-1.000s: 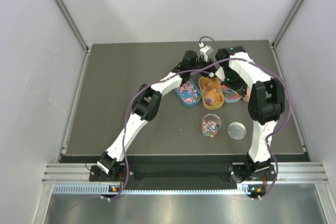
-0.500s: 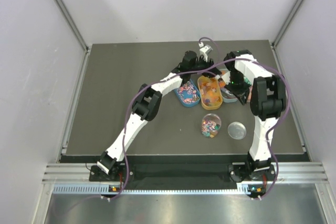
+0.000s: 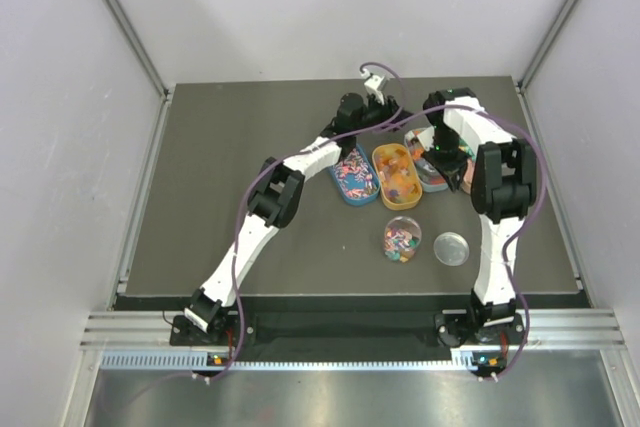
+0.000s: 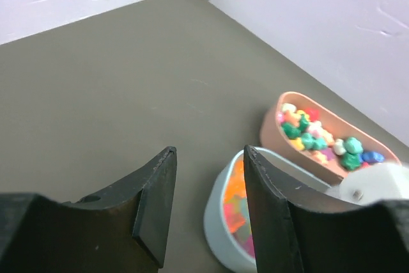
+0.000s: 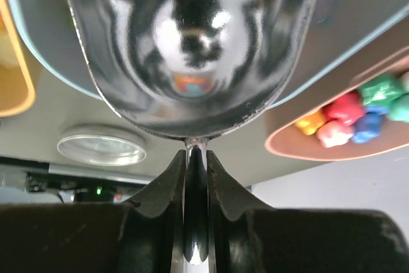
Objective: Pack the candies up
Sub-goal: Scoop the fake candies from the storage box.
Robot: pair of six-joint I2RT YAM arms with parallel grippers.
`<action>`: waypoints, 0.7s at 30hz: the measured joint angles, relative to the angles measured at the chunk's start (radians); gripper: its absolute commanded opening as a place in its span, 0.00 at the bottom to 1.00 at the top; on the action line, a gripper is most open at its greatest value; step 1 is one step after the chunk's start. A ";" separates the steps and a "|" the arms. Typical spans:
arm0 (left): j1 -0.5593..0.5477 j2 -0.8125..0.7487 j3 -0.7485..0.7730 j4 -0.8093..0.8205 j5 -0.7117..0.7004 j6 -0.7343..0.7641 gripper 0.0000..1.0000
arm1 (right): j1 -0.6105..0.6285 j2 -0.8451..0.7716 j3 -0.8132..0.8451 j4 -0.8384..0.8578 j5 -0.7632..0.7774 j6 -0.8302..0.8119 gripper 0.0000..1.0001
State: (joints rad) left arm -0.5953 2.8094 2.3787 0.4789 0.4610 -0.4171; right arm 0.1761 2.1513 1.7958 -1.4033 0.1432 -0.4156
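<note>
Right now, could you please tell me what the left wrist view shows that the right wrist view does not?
Only the left wrist view: the left gripper, open and holding nothing, with a stretch of bare table beyond it.
Only the right wrist view: the right gripper shut on the handle of the silver scoop, a clear round lid and the edge of an orange tray.
Both: the light blue tray and the peach tray with its multicoloured candies.
</note>
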 measured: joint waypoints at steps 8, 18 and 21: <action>0.040 -0.012 -0.079 0.019 -0.009 -0.047 0.52 | 0.005 0.020 0.060 0.016 -0.002 0.003 0.00; 0.040 -0.012 -0.079 0.017 0.006 -0.064 0.52 | 0.005 0.020 0.054 0.018 -0.042 0.043 0.00; 0.041 -0.016 -0.089 0.016 0.027 -0.068 0.51 | 0.005 0.026 0.050 0.020 -0.072 0.055 0.00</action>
State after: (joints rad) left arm -0.5545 2.7934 2.2894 0.4953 0.4877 -0.4850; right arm 0.1814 2.1773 1.8462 -1.3834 0.0711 -0.3603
